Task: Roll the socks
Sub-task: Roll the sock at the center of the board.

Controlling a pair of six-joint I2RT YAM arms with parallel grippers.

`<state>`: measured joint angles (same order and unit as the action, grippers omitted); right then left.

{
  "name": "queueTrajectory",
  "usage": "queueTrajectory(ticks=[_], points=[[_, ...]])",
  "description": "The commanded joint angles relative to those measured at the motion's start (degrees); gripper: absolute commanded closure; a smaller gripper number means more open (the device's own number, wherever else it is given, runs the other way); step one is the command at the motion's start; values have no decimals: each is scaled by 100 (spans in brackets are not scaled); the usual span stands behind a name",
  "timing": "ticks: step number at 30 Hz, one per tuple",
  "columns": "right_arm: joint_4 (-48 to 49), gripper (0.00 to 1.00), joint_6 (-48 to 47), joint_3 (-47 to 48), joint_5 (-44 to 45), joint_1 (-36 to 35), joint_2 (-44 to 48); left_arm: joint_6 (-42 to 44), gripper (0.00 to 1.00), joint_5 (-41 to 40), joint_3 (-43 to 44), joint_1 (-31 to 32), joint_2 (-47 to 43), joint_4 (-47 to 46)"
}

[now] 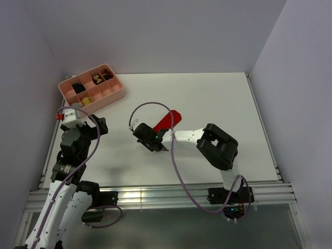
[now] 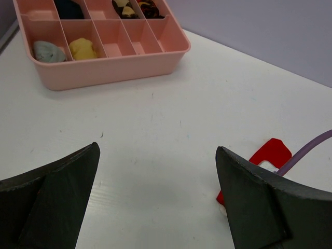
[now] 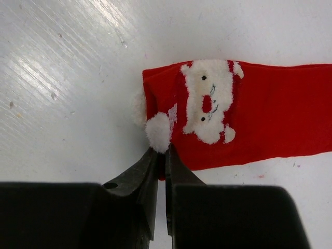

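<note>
The red socks (image 1: pixel 168 120) lie flat on the white table, near its middle. In the right wrist view the socks (image 3: pixel 270 124) show a white Santa figure and a white pom-pom at the cuff end. My right gripper (image 3: pixel 164 151) is shut on the near edge of the socks, just below the pom-pom; in the top view it (image 1: pixel 158 136) sits at the socks' lower left end. My left gripper (image 2: pixel 155 151) is open and empty above bare table; in the top view it (image 1: pixel 96 124) is at the left, well away from the socks (image 2: pixel 270 152).
A pink compartment tray (image 1: pixel 116 96) stands at the back left, holding black, yellow and grey bundles; it shows in the left wrist view (image 2: pixel 104 72). A purple cable (image 1: pixel 176 166) loops over the right arm. Walls enclose the table on three sides.
</note>
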<state>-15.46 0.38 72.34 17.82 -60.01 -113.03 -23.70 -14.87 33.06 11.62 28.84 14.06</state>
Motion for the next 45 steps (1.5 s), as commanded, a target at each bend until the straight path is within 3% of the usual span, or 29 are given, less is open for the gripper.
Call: queueTrajectory(ticks=[1, 7, 14, 23, 27, 31, 36, 41, 45], points=[[-132, 100, 322, 140, -340, 7, -202, -274, 1, 195, 235, 16, 305, -27], [236, 100, 972, -26, -1429, 445, 61, -766, 3, 678, 631, 25, 930, 316], [1062, 100, 1824, -631, -3204, 1183, 334, -1821, 7, 1285, 184, 174, 1246, -281], [2486, 100, 3150, -1361, -5163, 1957, 133, -2885, 13, 856, -291, 1140, 2213, -1247], [2794, 100, 3389, -1459, -5552, 2221, -61, -3192, 19, 670, -247, 1536, 2967, -1582], [2847, 100, 3442, -1450, -5623, 2292, -175, -3728, 33, 582, -195, 1721, 3566, -1854], [2821, 100, 3460, -1433, -5632, 2327, -228, -4177, 44, 644, -116, 1923, 4382, -2188], [2847, 100, 3512, -1450, -5702, 2388, -272, -4274, 57, 609, 69, 2064, 4824, -2189], [2961, 100, 3565, -1494, -5799, 2450, -289, -4309, 60, 477, 26, 2108, 4903, -2110]])
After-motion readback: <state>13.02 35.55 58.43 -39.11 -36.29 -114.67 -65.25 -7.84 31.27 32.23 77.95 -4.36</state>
